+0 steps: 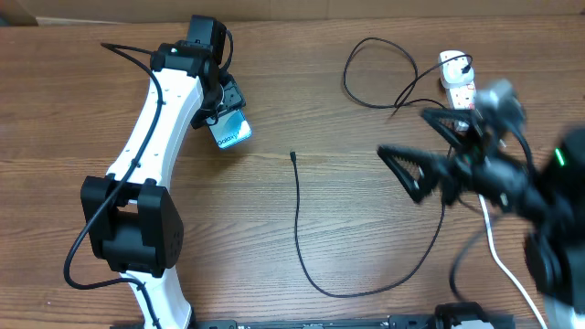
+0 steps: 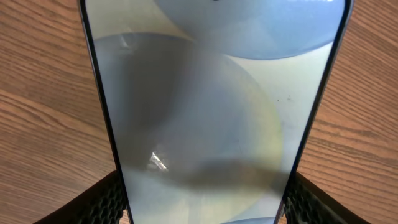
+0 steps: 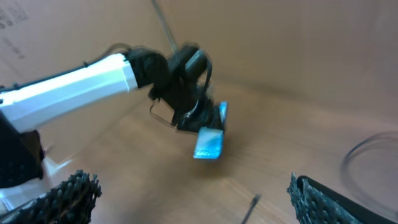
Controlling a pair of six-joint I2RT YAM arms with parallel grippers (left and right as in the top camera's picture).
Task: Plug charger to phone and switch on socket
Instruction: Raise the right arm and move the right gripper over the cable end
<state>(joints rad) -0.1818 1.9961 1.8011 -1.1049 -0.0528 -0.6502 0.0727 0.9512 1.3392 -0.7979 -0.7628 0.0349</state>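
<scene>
The phone (image 1: 232, 128), screen lit light blue, is held in my left gripper (image 1: 222, 102) at the back left of the table. It fills the left wrist view (image 2: 205, 106) between the two black fingers. It shows in the right wrist view (image 3: 209, 142) too. The charger, a thin black cable (image 1: 299, 228), lies on the wood with its plug tip (image 1: 292, 154) pointing away; the tip shows in the right wrist view (image 3: 254, 201). My right gripper (image 1: 402, 169) is open and empty, above the table right of the cable. The white socket (image 1: 457, 82) lies at the back right.
A thick white cord (image 1: 501, 265) runs from the socket toward the front right. The black cable loops near the socket (image 1: 366, 73). A cardboard wall (image 3: 298, 43) stands behind the table.
</scene>
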